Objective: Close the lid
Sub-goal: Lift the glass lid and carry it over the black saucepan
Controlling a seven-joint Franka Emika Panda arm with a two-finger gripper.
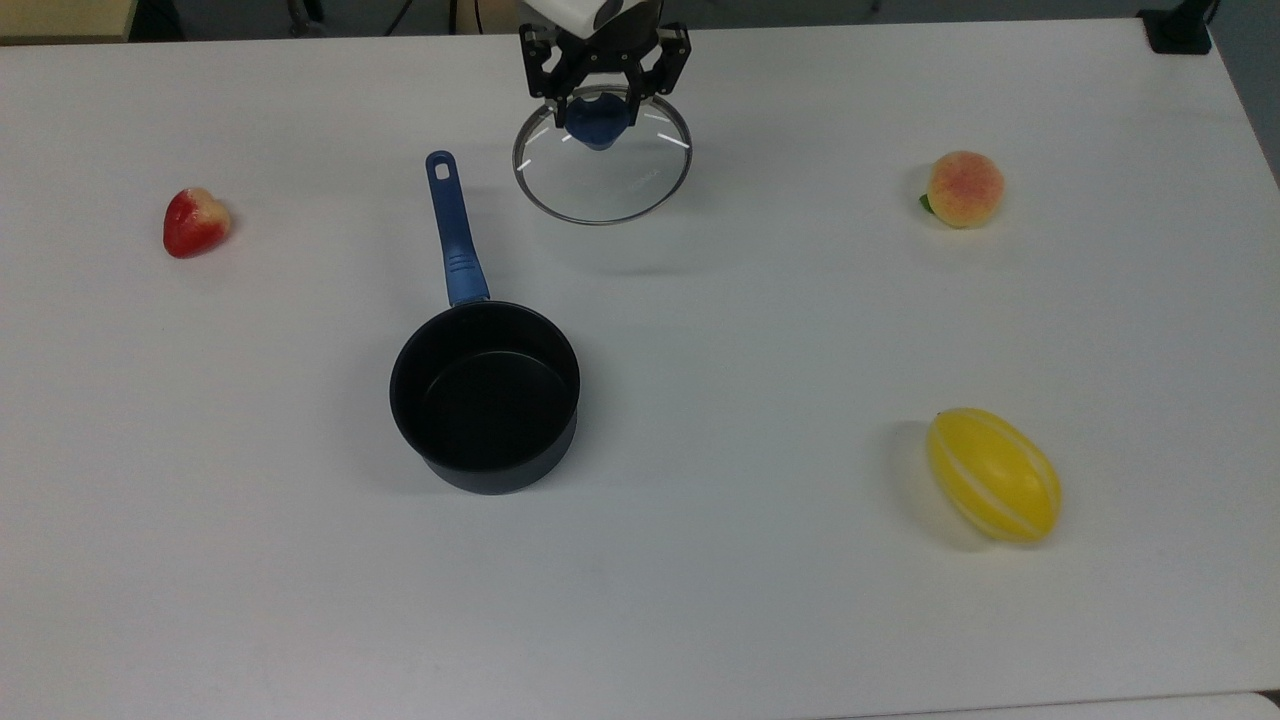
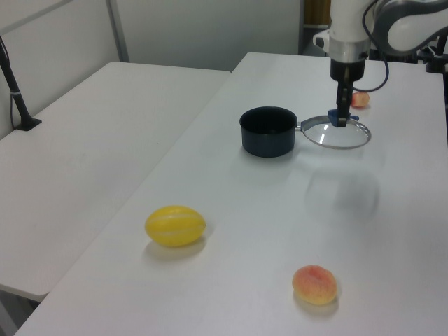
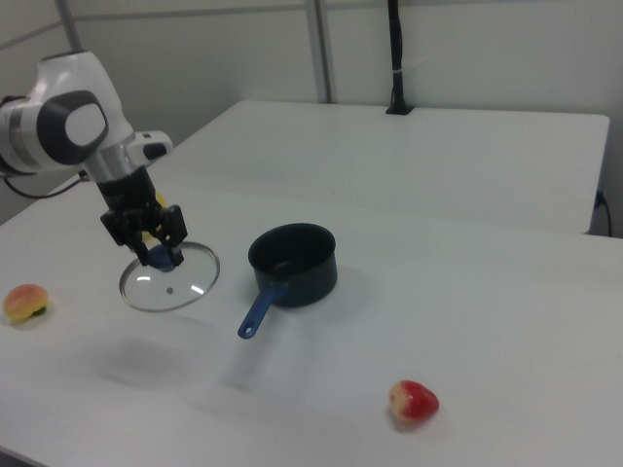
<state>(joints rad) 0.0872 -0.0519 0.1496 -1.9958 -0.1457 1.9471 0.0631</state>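
Aloft: the gripper (image 1: 604, 100) is clamped on the blue knob (image 1: 598, 124) of the lid (image 1: 602, 168), which hangs clear of the white table (image 1: 760, 330), its faint shadow on the tabletop below in the left view; lid roughly level, held by the knob alone; the black saucepan (image 1: 485, 396) sits open, well apart from the lid, blue handle (image 1: 453, 232) pointing toward the top view's upper edge; lid lies to the top view's right of that handle; strawberry (image 1: 195, 222), peach (image 1: 963, 189) and yellow melon (image 1: 994, 474) rest scattered far from the pan.
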